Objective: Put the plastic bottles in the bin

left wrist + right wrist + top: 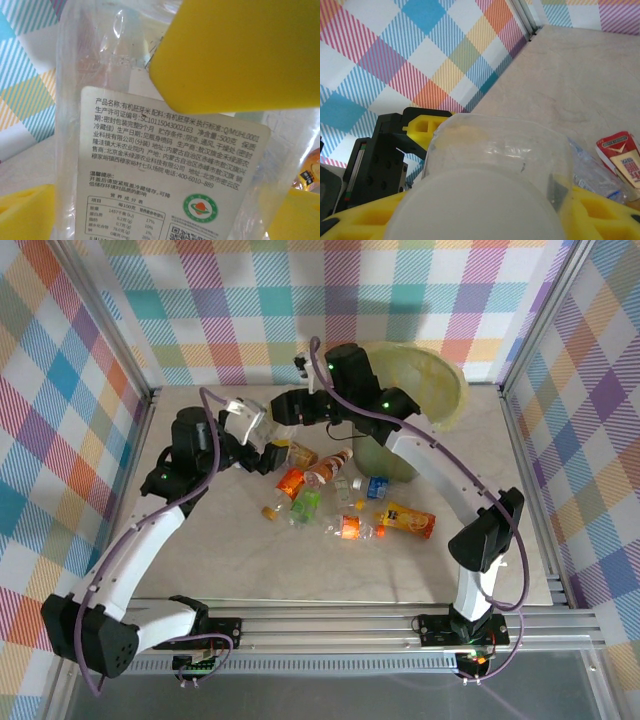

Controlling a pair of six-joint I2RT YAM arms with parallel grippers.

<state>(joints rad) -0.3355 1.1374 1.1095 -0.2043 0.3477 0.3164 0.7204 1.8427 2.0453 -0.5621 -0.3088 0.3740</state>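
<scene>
A clear plastic bottle (247,418) with a white label (170,165) and white cap (475,210) hangs above the table's left side between both grippers. My right gripper (283,410) (485,200) is shut on its cap end, yellow fingers (600,210) pressed to both sides. My left gripper (262,448) (160,220) stands open around the bottle's body, its fingers (25,212) clear of it. Several more crushed bottles lie mid-table: orange (290,482), green (306,505), blue (378,486), orange-labelled (405,520). The yellow-green bin (440,380) stands at the back right.
Checked walls and metal frame posts (520,420) close in the table on three sides. A red-labelled bottle (620,155) lies below my right gripper. The right arm's link (430,455) passes in front of the bin. Bare tabletop (250,560) lies near the front.
</scene>
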